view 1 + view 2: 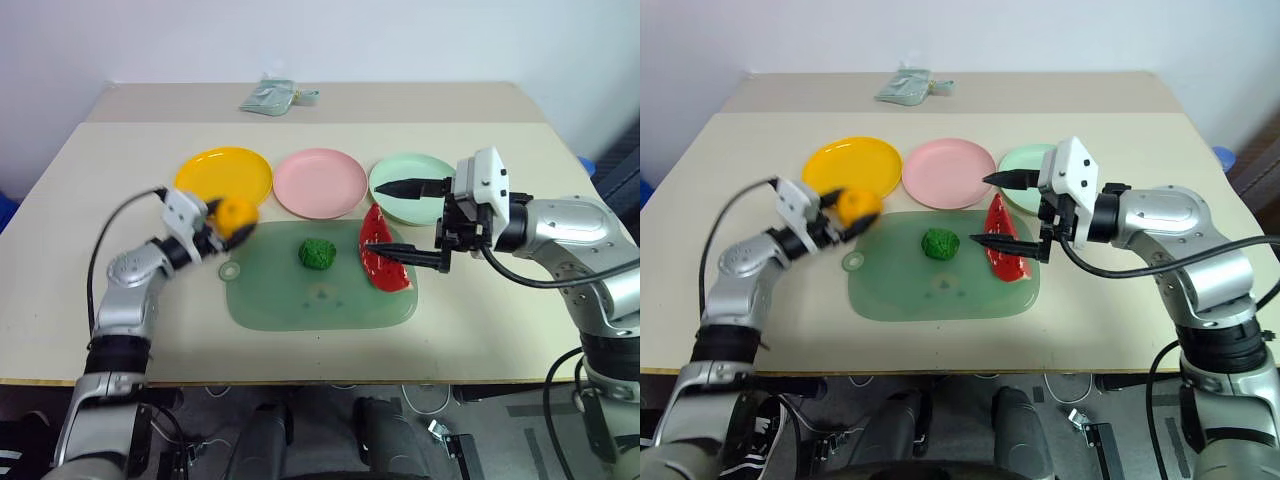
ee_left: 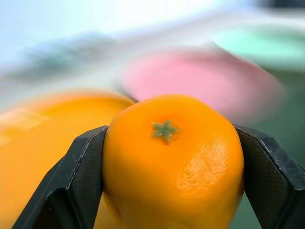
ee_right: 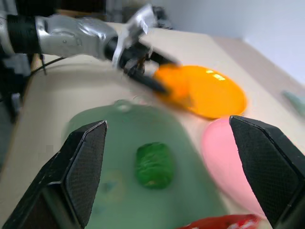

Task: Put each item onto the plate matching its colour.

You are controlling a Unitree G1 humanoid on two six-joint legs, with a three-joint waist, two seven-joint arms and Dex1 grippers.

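Green mat (image 1: 300, 300) nearest you; orange fruit (image 1: 238, 215) clamped in left gripper (image 1: 222, 226), beside yellow plate (image 1: 224, 175).
Carry the fruit fully over the plate's middle and lower before you release, or I judge it rolls off. Right gripper (image 1: 400, 218) stands wide open, empty, hovering above the watermelon wedge (image 1: 380, 262). Bumpy green ball (image 1: 317, 253) sits mid-mat.

plates (image 1: 223, 172) 3 | toy foods (image 1: 317, 253) 3 | mat (image 1: 300, 300) 1 | pouch (image 1: 268, 97) 1
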